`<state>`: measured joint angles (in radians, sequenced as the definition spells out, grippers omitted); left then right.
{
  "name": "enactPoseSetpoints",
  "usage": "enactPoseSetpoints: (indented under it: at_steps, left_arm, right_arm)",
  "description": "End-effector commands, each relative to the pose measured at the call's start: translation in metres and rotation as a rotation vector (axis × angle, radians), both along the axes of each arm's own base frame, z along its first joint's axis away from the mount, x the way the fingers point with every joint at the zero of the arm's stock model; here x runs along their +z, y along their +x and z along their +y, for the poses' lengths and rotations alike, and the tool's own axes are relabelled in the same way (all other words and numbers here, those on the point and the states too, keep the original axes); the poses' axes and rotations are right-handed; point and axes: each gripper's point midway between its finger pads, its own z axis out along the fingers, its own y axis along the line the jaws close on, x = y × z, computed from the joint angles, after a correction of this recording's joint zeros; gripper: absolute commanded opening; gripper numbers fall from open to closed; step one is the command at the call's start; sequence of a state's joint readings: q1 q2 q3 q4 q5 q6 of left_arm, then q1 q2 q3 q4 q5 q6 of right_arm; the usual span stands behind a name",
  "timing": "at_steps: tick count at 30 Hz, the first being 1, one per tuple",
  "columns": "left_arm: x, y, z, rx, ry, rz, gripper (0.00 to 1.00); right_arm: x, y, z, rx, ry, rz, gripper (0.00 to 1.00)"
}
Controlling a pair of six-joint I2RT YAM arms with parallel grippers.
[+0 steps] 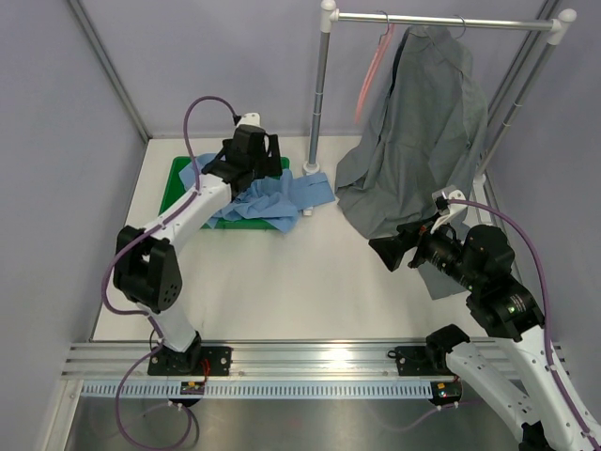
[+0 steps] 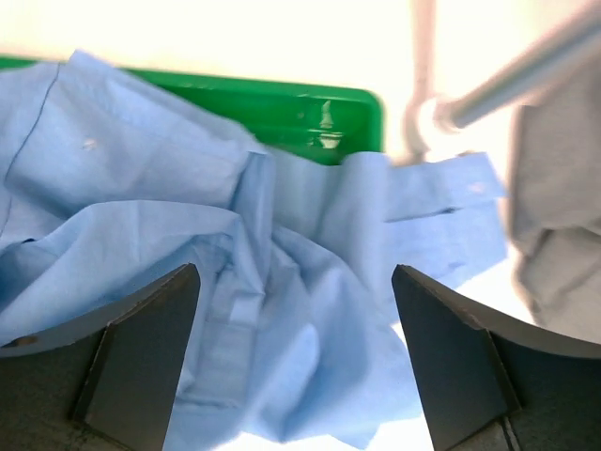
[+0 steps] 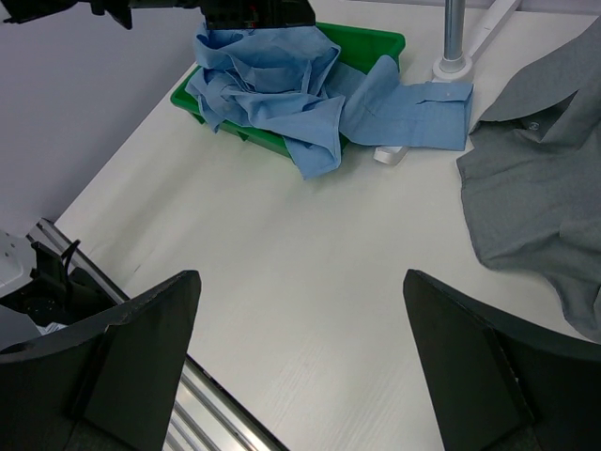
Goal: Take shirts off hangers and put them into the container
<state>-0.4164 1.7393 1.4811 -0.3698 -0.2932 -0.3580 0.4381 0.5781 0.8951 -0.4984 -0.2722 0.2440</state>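
Robotics lab test cell: a left arm (image 1: 188,211) and a right arm (image 1: 507,310) bolted to an aluminium rail (image 1: 310,362) at the edge of a white table (image 1: 310,272). Plain grey wall panels (image 1: 56,141) on metal framing (image 1: 106,66) box it in, purple cables (image 1: 207,99) loop from the arms, and a grey shirt (image 1: 423,122) hangs from a clothes rack (image 1: 441,21).

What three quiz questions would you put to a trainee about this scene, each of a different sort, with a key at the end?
1. True or false: the grey shirt hangs from the rack.
2. The blue shirt lies: A) wholly inside the tray; B) partly in the tray, with part spilling onto the table; C) on the rack.
3. What colour is the bare hanger?
Key: 1 true; 2 B; 3 pink.
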Motion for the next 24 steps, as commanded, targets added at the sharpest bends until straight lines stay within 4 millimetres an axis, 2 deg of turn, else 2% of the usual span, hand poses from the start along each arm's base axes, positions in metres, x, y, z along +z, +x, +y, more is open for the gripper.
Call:
enactPoseSetpoints:
  at_steps: [1,6,7,11,13,16,19,20,24]
  left_arm:
    - [0.032,-0.016,-0.014,-0.023,0.040,-0.060,0.90]
    - [0.017,-0.057,-0.042,-0.029,0.038,-0.007,0.90]
    - [0.008,-0.068,-0.052,-0.048,0.049,0.016,0.90]
    - [-0.024,-0.088,-0.072,-0.072,0.073,0.074,0.90]
    - [-0.043,-0.092,-0.080,-0.088,0.098,0.108,0.90]
    - [-0.056,-0.089,-0.081,-0.074,0.159,0.112,0.89]
    - [-0.062,-0.081,-0.081,-0.057,0.191,0.105,0.89]
    - [-0.070,-0.079,-0.081,-0.056,0.216,0.117,0.89]
    - [-0.081,-0.068,-0.079,-0.030,0.278,0.111,0.89]
  right_arm:
    - [0.004,0.002,-0.002,-0.019,0.010,-0.014,1.00]
    - [0.005,0.005,-0.003,-0.027,0.010,-0.016,0.99]
    - [0.004,0.004,-0.003,-0.025,0.008,-0.016,0.99]
    - [0.004,0.004,-0.002,-0.022,0.010,-0.016,0.99]
    - [0.004,0.004,-0.002,-0.024,0.012,-0.016,0.99]
    - [0.004,0.003,-0.003,-0.025,0.010,-0.018,1.00]
    - [0.006,0.002,-0.004,-0.029,0.014,-0.024,0.99]
    - [0.005,0.003,-0.004,-0.030,0.013,-0.021,0.99]
    - [0.004,0.003,-0.004,-0.030,0.011,-0.017,0.99]
